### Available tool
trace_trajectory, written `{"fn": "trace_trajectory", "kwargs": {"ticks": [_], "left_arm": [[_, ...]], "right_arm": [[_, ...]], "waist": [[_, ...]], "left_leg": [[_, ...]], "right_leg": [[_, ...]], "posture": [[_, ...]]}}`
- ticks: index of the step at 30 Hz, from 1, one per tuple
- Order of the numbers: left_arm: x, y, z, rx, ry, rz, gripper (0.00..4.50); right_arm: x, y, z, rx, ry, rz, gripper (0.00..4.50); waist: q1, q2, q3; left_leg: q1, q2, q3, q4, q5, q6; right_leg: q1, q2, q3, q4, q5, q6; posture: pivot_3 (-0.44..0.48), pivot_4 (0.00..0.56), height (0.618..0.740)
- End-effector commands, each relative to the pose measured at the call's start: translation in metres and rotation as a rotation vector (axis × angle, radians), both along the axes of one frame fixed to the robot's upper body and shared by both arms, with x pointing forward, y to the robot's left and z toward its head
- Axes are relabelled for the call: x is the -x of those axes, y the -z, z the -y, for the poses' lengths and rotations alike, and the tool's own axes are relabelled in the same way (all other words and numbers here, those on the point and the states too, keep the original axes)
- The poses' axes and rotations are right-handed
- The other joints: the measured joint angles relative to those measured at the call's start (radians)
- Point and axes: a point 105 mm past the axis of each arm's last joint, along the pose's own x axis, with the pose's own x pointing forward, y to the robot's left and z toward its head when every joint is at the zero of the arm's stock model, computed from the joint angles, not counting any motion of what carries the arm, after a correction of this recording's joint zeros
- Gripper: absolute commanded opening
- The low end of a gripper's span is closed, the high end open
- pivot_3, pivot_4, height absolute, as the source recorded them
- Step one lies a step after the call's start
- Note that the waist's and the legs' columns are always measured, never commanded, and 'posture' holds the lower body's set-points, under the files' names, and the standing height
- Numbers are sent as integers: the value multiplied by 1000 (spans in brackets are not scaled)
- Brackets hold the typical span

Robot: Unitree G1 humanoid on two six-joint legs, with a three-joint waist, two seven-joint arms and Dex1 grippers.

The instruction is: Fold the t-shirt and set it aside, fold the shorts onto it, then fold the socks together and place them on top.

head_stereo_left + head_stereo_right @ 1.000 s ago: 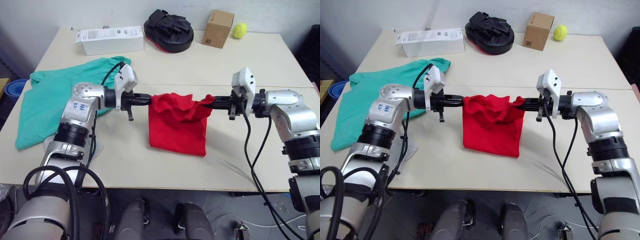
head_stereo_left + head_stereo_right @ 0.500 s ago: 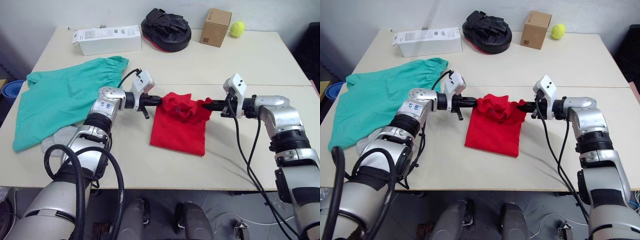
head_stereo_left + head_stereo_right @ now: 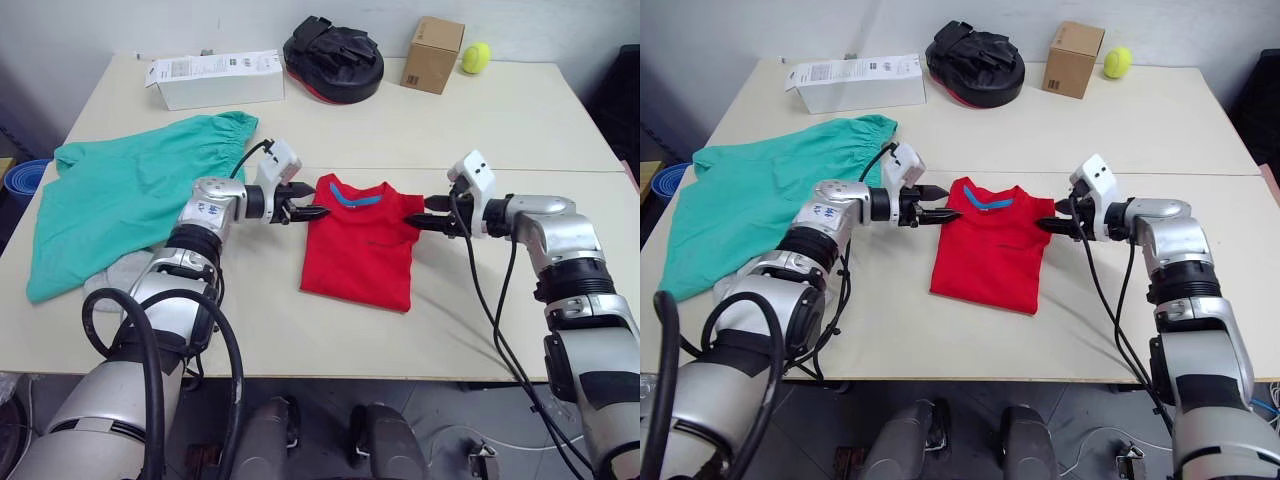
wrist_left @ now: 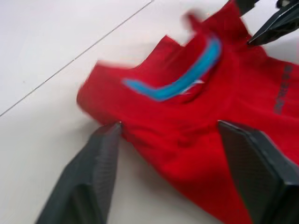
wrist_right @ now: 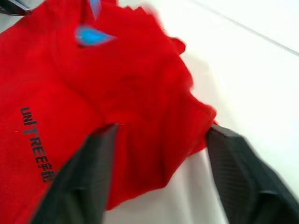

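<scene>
The t-shirt (image 3: 361, 240) lies flat mid-frame on the counter (image 3: 480, 130) (collar toward the top), between the left gripper (image 3: 308, 207) and right gripper (image 3: 420, 215), both spread open beside its shoulders.

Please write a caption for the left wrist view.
Open left gripper at the red t-shirt lying on the table.

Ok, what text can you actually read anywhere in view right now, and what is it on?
"UNITREE", followed by two characters too blurred to read: dark print on the chest of the t-shirt.
White box at the table's far side: printed label, too small to read.
Cardboard box: a small dark mark on its side, unreadable.
Nothing else legible.
</scene>
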Motion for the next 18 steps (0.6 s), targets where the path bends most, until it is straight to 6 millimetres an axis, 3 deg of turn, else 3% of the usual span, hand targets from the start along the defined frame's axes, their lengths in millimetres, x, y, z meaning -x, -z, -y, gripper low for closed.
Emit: {"fn": "trace_trajectory", "kwargs": {"ticks": [1, 2, 5, 10, 18], "left_arm": [[12, -44, -11, 89, 112, 77, 4490], [20, -51, -16, 109, 153, 77, 4500], [60, -65, -28, 123, 277, 75, 4500], [132, -68, -42, 90, 355, 32, 4500], [178, -55, -65, 46, 216, 5, 4500]], "right_arm": [[18, -44, -2, 44, -101, 229, 4251], [26, -48, -6, 73, -141, 279, 4458], [53, -47, -21, 186, -260, 421, 4458], [91, -26, -46, 270, -399, 553, 4458], [129, 27, -58, 380, -548, 615, 4458]], "waist": [[-1, 0, 0], [-3, 0, 0], [-14, 0, 0], [-20, 0, 0], [-5, -1, 0]], "left_leg": [[-1, 0, 0, 0, 0, 0], [-2, 0, 0, -1, 0, 0], [-5, 0, 0, -1, 0, -1], [-5, 2, 0, -4, 0, -3], [8, 2, -3, -4, 0, -5]], "right_leg": [[-1, 0, 0, 0, 0, 0], [-3, 0, 0, 0, 0, 0], [-6, 1, 1, 1, 0, 0], [-7, 0, 13, 0, 0, 0], [6, -1, 16, -6, 0, -1]], "posture": [[0, 150, 740], [0, 150, 740], [0, 150, 740], [0, 150, 740], [0, 150, 740]]}}
